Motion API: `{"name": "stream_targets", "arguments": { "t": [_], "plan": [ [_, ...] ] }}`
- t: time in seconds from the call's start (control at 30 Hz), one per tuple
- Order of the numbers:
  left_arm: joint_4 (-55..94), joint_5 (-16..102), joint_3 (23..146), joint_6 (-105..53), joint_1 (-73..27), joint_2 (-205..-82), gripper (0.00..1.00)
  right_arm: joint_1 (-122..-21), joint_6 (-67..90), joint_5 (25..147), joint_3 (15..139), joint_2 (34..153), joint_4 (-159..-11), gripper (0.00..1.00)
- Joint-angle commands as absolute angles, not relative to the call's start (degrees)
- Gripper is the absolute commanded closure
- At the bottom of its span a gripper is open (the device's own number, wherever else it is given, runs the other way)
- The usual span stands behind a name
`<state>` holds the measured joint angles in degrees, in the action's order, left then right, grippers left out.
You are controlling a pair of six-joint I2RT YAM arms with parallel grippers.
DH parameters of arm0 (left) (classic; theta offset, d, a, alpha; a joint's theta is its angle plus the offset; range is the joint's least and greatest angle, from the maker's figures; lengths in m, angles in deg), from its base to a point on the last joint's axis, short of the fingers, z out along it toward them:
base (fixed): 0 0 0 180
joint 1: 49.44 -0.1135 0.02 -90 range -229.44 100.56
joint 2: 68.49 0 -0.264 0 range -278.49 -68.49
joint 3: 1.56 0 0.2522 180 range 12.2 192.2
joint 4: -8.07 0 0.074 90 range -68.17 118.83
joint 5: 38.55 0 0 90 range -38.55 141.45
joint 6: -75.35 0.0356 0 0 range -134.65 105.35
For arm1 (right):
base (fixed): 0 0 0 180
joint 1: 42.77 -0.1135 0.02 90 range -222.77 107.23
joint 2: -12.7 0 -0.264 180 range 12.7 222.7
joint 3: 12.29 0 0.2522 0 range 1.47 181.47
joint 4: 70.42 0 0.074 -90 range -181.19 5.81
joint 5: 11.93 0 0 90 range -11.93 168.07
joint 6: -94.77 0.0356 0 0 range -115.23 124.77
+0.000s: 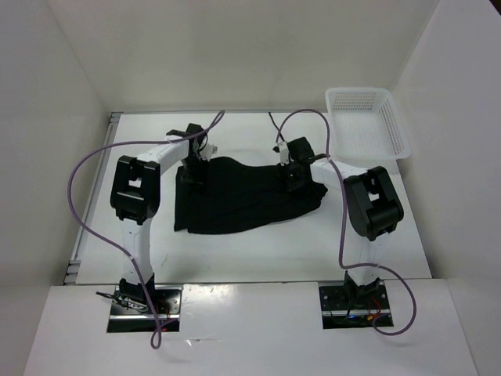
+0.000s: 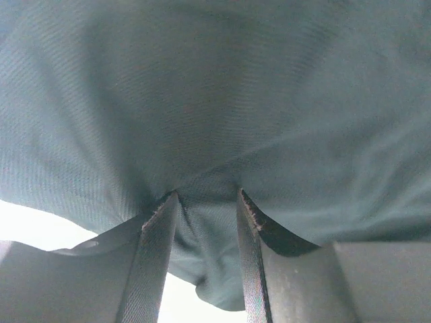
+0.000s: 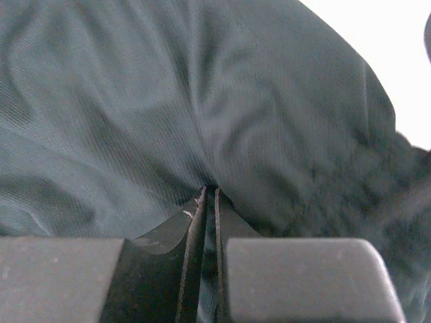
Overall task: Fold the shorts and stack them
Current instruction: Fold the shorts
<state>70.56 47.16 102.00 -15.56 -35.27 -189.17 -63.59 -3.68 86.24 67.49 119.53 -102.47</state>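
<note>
Right fingers (image 3: pixel 193 269) pinch a fold of finely woven black shorts (image 1: pixel 243 200).

The black shorts (image 1: pixel 243 200) lie spread and rumpled on the white table (image 1: pixel 258 254), near its middle. They are broad at the left, narrowing rightward, with soft creased fabric bunched along the far edge.

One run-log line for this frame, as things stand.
shorts: flat, not yet folded | left tool: part open at shorts' far-left corner | right tool: closed on shorts' far edge
</note>
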Motion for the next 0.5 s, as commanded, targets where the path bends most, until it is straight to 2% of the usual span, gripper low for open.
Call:
{"name": "stream_targets", "arguments": {
  "t": [0.0,0.1,0.2,0.27,0.3,0.4,0.47],
  "plan": [
    [59.54,54.87,107.81,-14.65,-38.01,-198.03,0.51,-65.53,3.61,85.19,71.51,124.31,-99.13,0.87],
    [59.54,55.41,116.4,-14.65,-38.62,-201.62,0.5,-67.01,4.07,87.39,77.03,128.27,-99.83,0.81],
    [60.06,54.36,119.25,-14.65,-38.63,-200.77,0.47,-68.43,5.73,87.21,80.74,128.98,-99.66,0.76],
    [59.02,52.6,116.37,-14.65,-39.15,-195.53,0.43,-68.43,6.44,87.21,82.93,127.76,-98.34,0.74],
    [57.44,52.59,114.18,-14.65,-39.16,-193.05,0.43,-68.43,6.44,87.21,83.55,126.97,-98.34,0.67],
    [56.2,52.59,105.47,-14.65,-39.85,-183.73,0.38,-68.43,4.34,83.98,84.08,122.4,-98.95,0.62],
    [56.2,52.59,102.31,-14.65,-41.87,-178.99,0.38,-68.43,2.32,83.27,82.51,119.42,-99.65,0.62]
  ]
}}
